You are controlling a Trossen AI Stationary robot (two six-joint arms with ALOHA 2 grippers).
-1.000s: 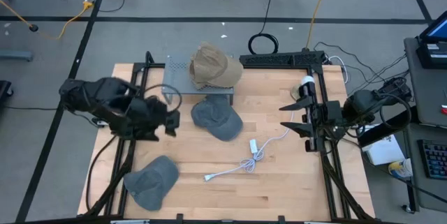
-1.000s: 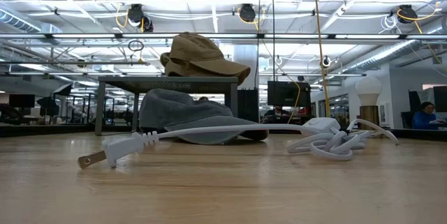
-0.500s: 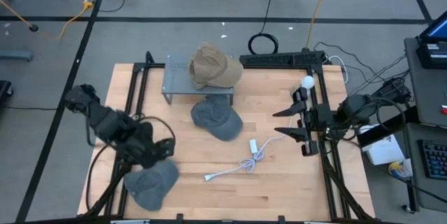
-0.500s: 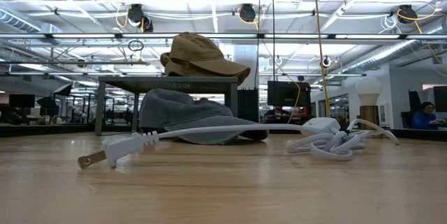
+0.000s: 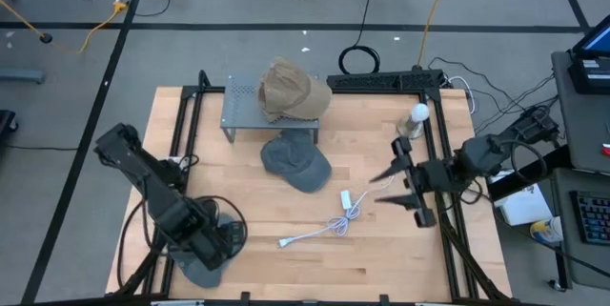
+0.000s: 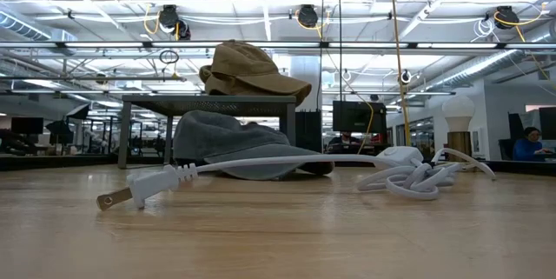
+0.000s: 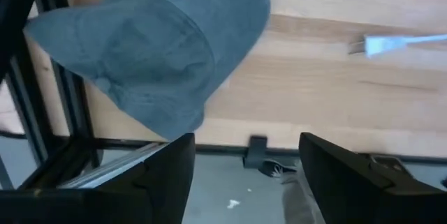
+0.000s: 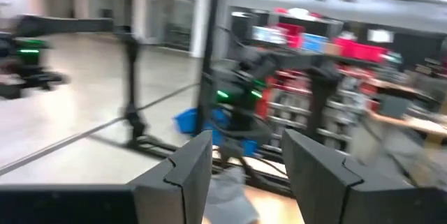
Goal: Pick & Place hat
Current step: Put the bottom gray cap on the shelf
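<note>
A blue-grey cap [image 7: 154, 49] lies flat at the table's near-left corner, and my left arm hides most of it [image 5: 193, 268] in the high view. My left gripper [image 7: 244, 175] hangs open above that cap's near side and touches nothing. A second grey cap [image 5: 295, 161] lies mid-table, partly under a metal rack [image 5: 243, 106]. A tan hat [image 5: 291, 89] sits on top of the rack. My right gripper [image 5: 383, 187] is open and empty above the table's right side. No gripper shows in the low view.
A white cable with a plug [image 5: 286, 242] and adapter [image 5: 347, 197] lies between the middle cap and the near edge. A white bulb-shaped object [image 5: 417, 113] stands at the far right. Black frame rails [image 5: 448, 220] run along both sides. The table's near edge [image 7: 209, 140] is just below my left gripper.
My left arm has swung from the table's left middle toward the near edge and come down over the near-left cap, tipping to point downward. My right gripper has drifted a little toward the near edge. No hat has moved.
</note>
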